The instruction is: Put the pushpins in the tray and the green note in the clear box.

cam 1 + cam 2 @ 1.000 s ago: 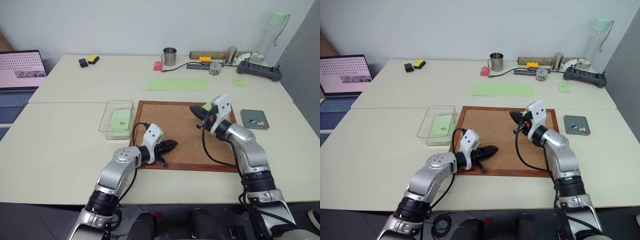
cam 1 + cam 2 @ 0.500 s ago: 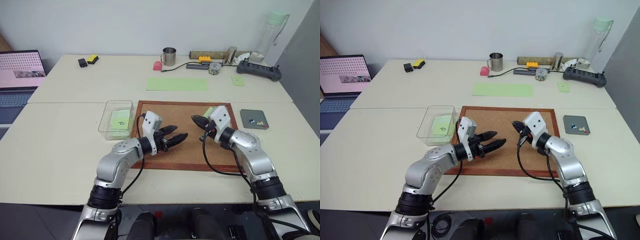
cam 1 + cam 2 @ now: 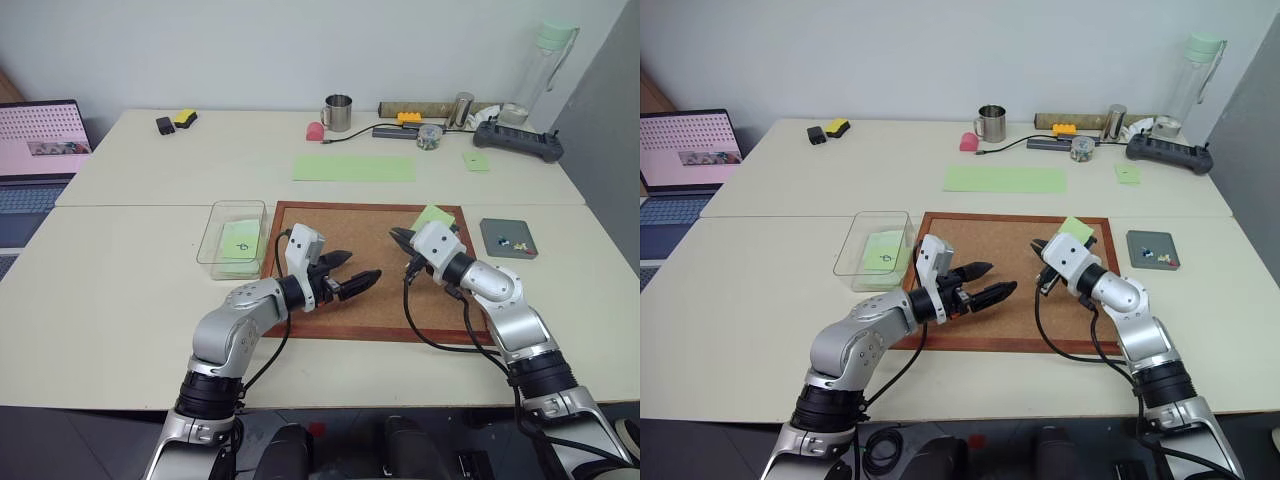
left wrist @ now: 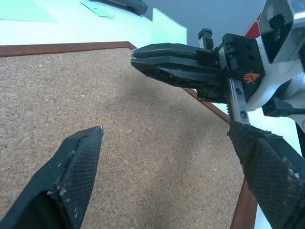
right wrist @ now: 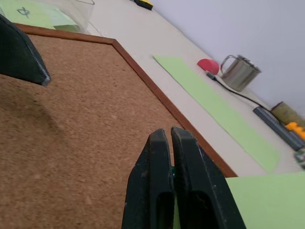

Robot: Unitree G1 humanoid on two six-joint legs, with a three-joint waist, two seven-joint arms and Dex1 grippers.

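My right gripper [image 3: 394, 235] hovers over the right part of the cork board [image 3: 370, 305], shut on the light-green note [image 3: 433, 214]. The note sticks out behind its fingers, and a sliver of green shows between the fingers [image 5: 162, 157] in the right wrist view. Facing it from the left, my left gripper [image 3: 362, 264] stands open and empty above the board's middle. The dark-grey tray [image 3: 495, 228] lies right of the board with a few pushpins [image 3: 506, 241] in it. The clear box [image 3: 217, 225] sits left of the board and holds a pen-marked green note [image 3: 240, 240].
A long green paper sheet [image 3: 354, 168] lies behind the board, with another small green note [image 3: 477, 161] further right. A metal mug [image 3: 338, 113], a cable, a power strip [image 3: 518, 141] and a bottle [image 3: 545, 70] line the table's far edge. A laptop [image 3: 38, 140] stands at the far left.
My left gripper opened and rose from the board's front edge toward its middle. My right gripper rolled and shifted slightly right and down, carrying the green note.
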